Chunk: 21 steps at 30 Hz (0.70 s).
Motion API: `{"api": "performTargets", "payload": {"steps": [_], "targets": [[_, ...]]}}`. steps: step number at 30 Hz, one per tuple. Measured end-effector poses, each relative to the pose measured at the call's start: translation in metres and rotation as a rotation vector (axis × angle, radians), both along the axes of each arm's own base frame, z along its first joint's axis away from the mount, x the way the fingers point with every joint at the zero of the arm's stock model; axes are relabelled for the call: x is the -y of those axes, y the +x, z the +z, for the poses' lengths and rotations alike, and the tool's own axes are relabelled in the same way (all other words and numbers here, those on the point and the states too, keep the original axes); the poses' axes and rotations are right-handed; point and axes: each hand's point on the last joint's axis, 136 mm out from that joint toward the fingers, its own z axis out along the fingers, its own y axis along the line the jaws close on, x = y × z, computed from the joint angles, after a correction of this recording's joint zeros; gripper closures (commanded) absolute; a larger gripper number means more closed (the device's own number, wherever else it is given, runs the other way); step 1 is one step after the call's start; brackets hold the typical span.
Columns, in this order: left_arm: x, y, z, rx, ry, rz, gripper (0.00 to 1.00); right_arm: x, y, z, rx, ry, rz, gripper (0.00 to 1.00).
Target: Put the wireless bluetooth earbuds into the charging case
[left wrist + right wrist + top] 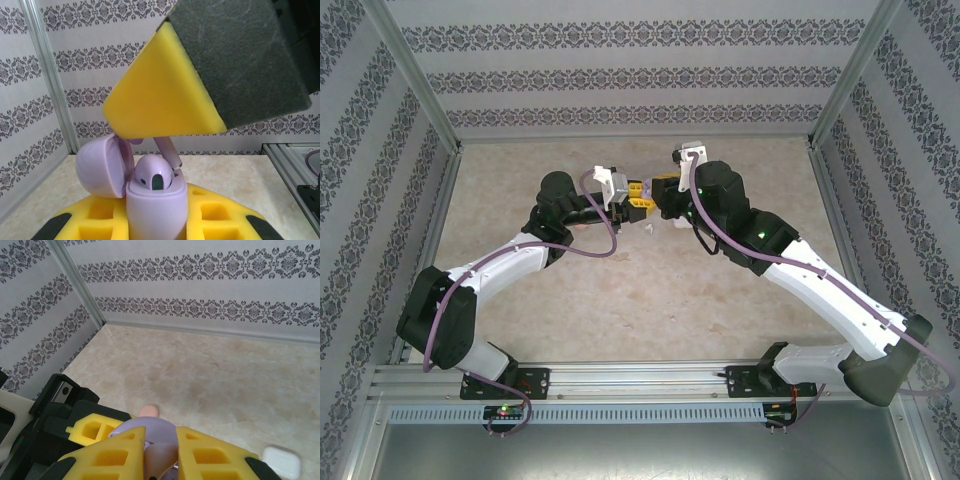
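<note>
A purple charging case (155,210) stands upright between the yellow fingers of my left gripper (155,222), which is shut on it. Its lid (100,167) hangs open to the left. One purple earbud (152,175) sits in the case. A second purple earbud (167,150) points stem-down at the case's right side. My right gripper (161,452) is partly open around that earbud (162,460), just above the case lid (150,427). In the top view the left gripper (630,195) and right gripper (662,197) meet at mid-table.
A closed white case (281,462) lies on the beige table (215,375) to the right of my right gripper. A small pink rounded thing (150,411) lies just beyond the purple case. Patterned walls enclose the table on three sides.
</note>
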Motion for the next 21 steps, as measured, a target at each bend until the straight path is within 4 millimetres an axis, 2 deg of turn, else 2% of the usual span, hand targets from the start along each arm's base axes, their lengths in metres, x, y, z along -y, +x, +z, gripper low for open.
{"api": "performTargets", "payload": {"steps": [9,21], "targets": [[-0.0001,0.0010,-0.0018,-0.010,0.004,0.005,1.00,0.0032,0.0031,-0.0029,-0.006,0.001,-0.010,0.81],[-0.0009,0.0039,-0.0025,-0.015,0.005,0.022,1.00,-0.0031,0.0030,-0.0044,-0.011,0.008,0.015,0.83]]}}
